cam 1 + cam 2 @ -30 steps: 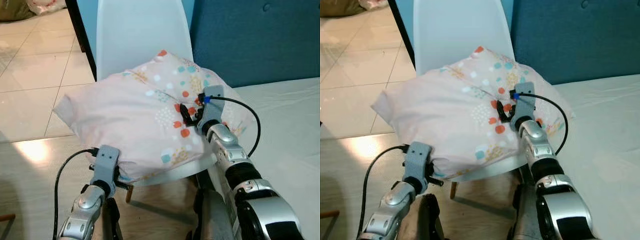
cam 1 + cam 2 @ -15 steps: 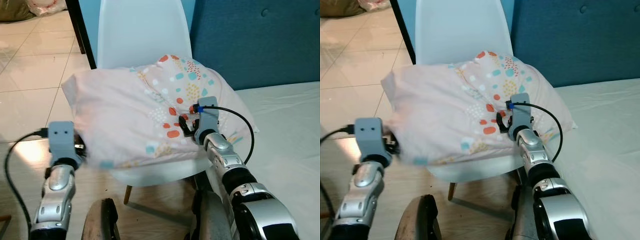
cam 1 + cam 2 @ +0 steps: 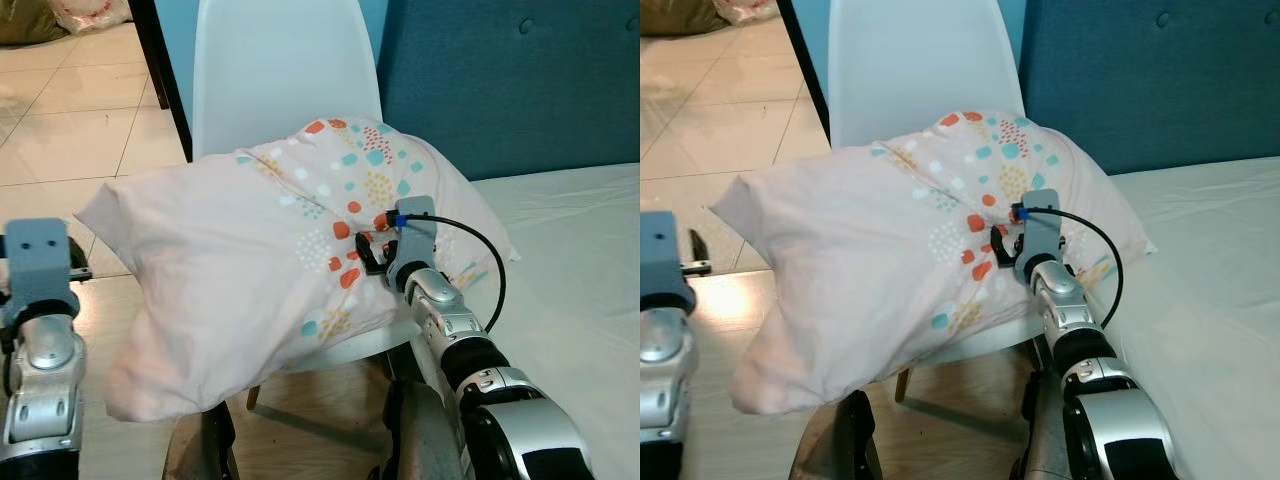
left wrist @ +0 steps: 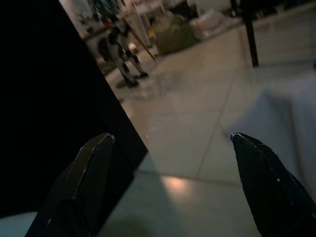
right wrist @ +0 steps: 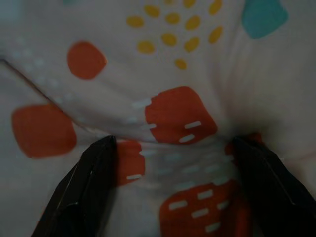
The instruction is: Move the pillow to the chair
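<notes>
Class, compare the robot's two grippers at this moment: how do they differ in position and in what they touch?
The right gripper presses into the pillow on the chair; the left gripper hangs clear of it, over floor tiles. The right's jaws are spread against fabric; the left's are spread around nothing. Both are open.

Pale glazed floor tiles [image 3: 70, 130] are seen beyond the left gripper [image 4: 170, 143], a bright light patch reflected on them. A blue padded headboard [image 3: 510, 80] is set beyond the right gripper [image 3: 368, 250], a white mattress [image 3: 575, 260] beside it.
</notes>
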Available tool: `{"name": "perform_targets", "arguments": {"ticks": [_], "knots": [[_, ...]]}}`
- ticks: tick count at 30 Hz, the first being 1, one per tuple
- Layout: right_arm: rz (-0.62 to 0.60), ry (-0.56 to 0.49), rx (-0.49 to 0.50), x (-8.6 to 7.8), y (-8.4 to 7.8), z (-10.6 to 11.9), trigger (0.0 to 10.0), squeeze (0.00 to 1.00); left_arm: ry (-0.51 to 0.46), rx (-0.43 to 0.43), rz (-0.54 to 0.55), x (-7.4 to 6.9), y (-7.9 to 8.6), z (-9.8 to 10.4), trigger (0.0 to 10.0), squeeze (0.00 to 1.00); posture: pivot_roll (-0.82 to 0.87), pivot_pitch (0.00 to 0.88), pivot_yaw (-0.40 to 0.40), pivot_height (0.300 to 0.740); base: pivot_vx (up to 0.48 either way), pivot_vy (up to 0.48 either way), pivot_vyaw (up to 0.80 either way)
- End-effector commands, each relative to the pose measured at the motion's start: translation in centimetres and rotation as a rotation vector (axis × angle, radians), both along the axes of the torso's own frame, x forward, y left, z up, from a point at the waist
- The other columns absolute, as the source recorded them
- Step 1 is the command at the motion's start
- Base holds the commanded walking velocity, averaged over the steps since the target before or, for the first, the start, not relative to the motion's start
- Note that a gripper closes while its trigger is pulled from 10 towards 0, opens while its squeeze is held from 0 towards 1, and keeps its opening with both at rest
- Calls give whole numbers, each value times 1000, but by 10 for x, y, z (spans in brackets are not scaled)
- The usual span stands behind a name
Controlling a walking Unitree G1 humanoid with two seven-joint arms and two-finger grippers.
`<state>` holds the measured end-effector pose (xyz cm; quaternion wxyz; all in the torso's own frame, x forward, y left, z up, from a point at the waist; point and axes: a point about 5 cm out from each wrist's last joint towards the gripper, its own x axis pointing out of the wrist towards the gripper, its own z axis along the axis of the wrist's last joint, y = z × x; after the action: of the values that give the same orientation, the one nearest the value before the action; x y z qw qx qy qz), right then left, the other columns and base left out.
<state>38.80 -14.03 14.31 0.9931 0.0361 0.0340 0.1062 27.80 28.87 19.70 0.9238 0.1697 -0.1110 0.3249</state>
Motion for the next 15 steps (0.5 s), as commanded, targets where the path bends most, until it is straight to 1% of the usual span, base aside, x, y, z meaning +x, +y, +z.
{"name": "perform_targets", "arguments": {"ticks": [1, 2, 3, 4, 5, 6, 7, 8, 9, 10, 11, 12, 13, 15], "knots": [[47, 21, 88, -4, 6, -8, 10000, 0, -68, 44, 3, 0, -2, 19, 10000, 1000, 41, 156, -19, 465, 0, 0, 0], [47, 21, 88, -4, 6, -8, 10000, 0, -68, 44, 3, 0, -2, 19, 10000, 1000, 41, 156, -19, 465, 0, 0, 0], [73, 17, 118, -5, 10, -7, 10000, 0, -107, 78, -60, 4, -11, 29, 10000, 1000, 40, 152, -21, 465, 0, 0, 0], [100, 16, 151, -5, 15, -7, 10000, 0, -131, 105, -149, 9, -23, 37, 10000, 1000, 40, 148, -25, 465, 0, 0, 0], [100, 16, 151, -5, 15, -7, 10000, 0, -131, 105, -149, 9, -23, 37, 10000, 1000, 40, 148, -25, 465, 0, 0, 0], [124, 12, 185, -6, 19, -6, 10000, 0, -147, 124, -237, 14, -36, 42, 10000, 1000, 41, 147, -26, 465, 0, 0, 0], [162, 9, 231, -7, 25, -5, 10000, 0, -160, 101, -358, 19, -55, 43, 10000, 412, 40, 142, -25, 465, 0, 0, 0], [162, 9, 231, -7, 25, -5, 10000, 0, -160, 101, -358, 19, -55, 43, 10000, 412, 40, 142, -25, 465, 0, 0, 0], [213, -3, 266, -8, 34, -3, 10000, 0, -176, 5, -524, 23, -81, 40, 10000, 0, 38, 138, -25, 465, 0, 0, 0], [213, -3, 266, -8, 34, -3, 10000, 0, -176, 5, -524, 23, -81, 40, 10000, 0, 38, 138, -25, 465, 0, 0, 0], [222, -7, 272, -9, 36, -3, 10000, 0, -175, -37, -567, 24, -88, 37, 10000, 0, 37, 133, -25, 465, 0, 0, 0], [222, -9, 275, -8, 36, -2, 10000, 0, -145, -92, -615, 26, -97, 27, 10000, 0, 34, 125, -24, 465, 0, 0, 0], [218, -13, 277, -8, 35, -1, 10000, 0, -116, -128, -646, 27, -104, 18, 10000, 0, 34, 125, -24, 465, 0, 0, 0], [212, -25, 294, -7, 31, 2, 10000, 0, -72, -179, -683, 27, -113, 5, 10000, 0, 30, 121, -21, 465, 0, 0, 0]]}}
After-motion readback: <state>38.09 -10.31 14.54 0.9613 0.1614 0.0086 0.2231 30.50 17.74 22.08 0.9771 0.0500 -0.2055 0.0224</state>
